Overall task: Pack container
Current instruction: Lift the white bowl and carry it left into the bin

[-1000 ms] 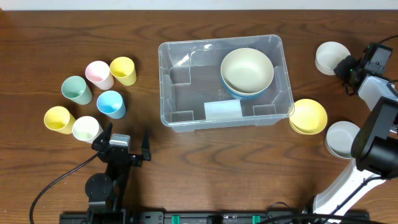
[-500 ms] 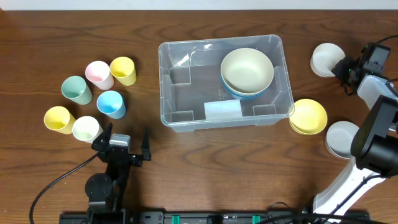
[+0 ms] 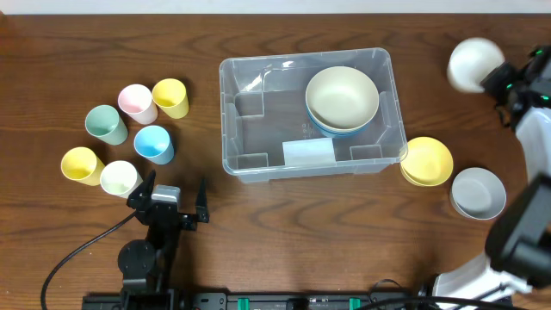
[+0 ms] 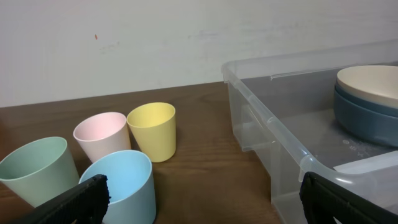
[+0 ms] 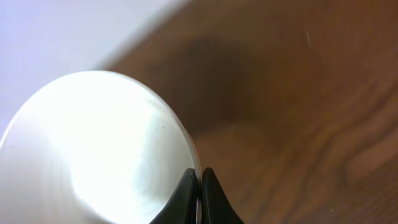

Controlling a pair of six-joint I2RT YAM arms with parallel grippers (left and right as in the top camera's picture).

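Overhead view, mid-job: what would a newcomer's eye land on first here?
Likely the clear container at centre, with a cream bowl stacked in a blue bowl in its far right corner. Next, the white bowl at the far right edge, blurred, its rim pinched by the shut right fingers. Then six pastel cups clustered at left.

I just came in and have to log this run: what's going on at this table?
The clear container already holds a cream bowl stacked on a blue bowl. The right gripper is shut on the rim of a white bowl at the far right. A yellow bowl and a grey bowl sit outside. The left gripper sits open near six cups.
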